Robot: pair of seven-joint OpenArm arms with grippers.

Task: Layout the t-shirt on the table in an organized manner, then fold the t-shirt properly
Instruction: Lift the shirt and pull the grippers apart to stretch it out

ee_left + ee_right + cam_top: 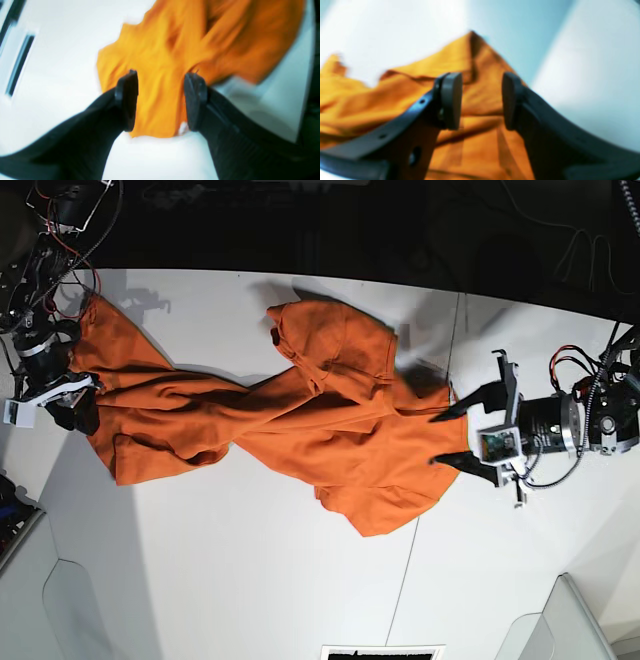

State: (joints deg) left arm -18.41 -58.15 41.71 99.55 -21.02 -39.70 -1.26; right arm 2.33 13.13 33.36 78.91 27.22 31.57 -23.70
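A bright orange t-shirt (300,415) lies twisted and rumpled across the middle of a broad white worktop (230,580), stretching from nine o'clock to three o'clock. A thin dark seam (405,575) crosses the surface toward five o'clock. At three o'clock the left end effector (452,436) stands wide, jaws astride the shirt's edge. At nine o'clock the right end effector (72,408) is likewise spread wide over cloth. Darkness and tangled cables (70,205) lie beyond twelve o'clock.

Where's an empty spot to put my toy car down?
The smooth white table is bare along the near edge, below the crumpled bright orange cloth t-shirt. It is crowded across the middle, where the shirt stretches between both arms.
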